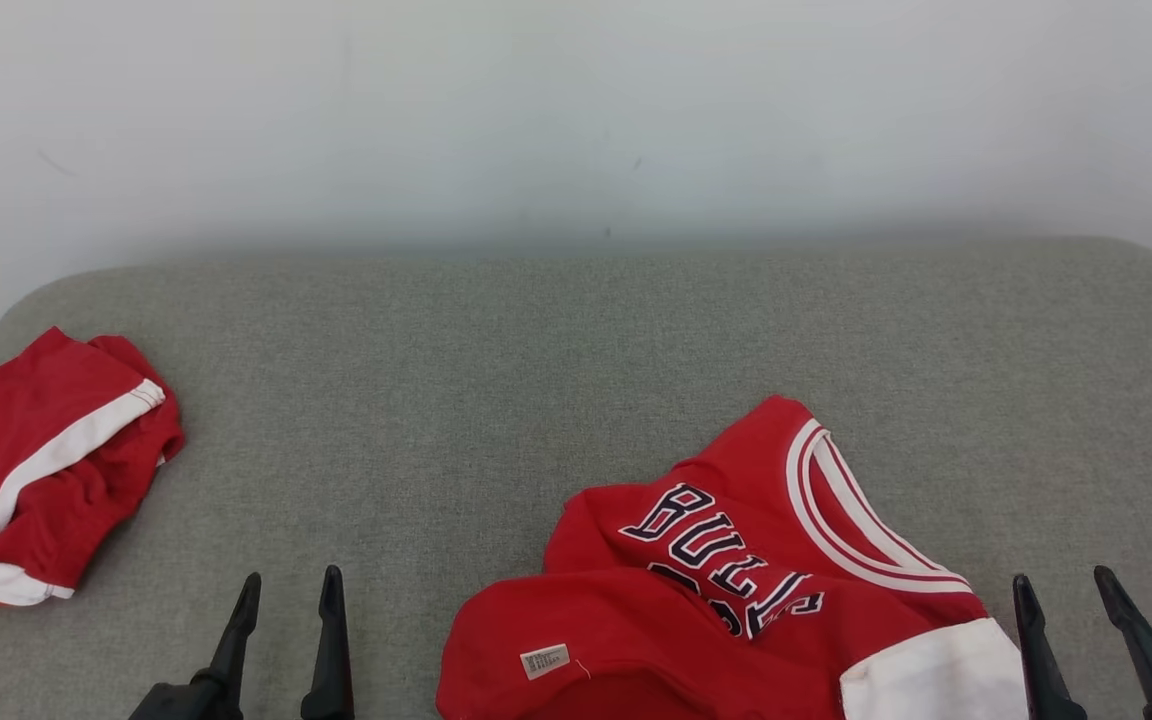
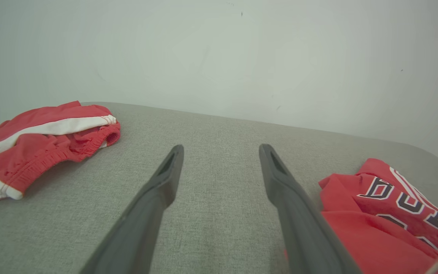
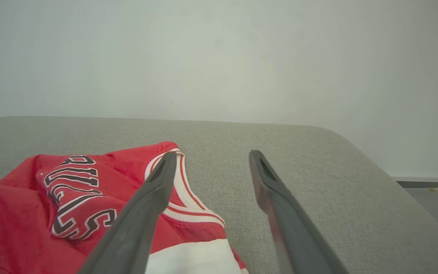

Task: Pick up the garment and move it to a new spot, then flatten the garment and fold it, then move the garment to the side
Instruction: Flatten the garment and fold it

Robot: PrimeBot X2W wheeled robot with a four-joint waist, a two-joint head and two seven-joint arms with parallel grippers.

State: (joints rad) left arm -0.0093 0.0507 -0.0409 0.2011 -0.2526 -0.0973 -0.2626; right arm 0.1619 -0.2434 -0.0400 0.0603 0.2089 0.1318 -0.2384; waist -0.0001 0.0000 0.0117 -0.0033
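Observation:
A crumpled red jersey (image 1: 736,580) with white trim and dark lettering, the garment, lies on the grey cushion at the lower middle-right of the head view. It also lies at the lower right of the left wrist view (image 2: 386,217) and the lower left of the right wrist view (image 3: 51,205). My right gripper (image 1: 1066,590) stands open just right of the jersey, holding nothing; its fingers (image 3: 154,190) hover beside the jersey's striped edge. My left gripper (image 1: 291,590) is open over bare cushion left of the jersey, fingers (image 2: 165,179) apart and empty.
A second red garment with a white stripe (image 1: 46,470) lies bunched at the cushion's far left, also in the left wrist view (image 2: 44,140). The grey cushion (image 1: 536,380) ends at a pale wall behind. Its right edge (image 3: 413,213) drops to the floor.

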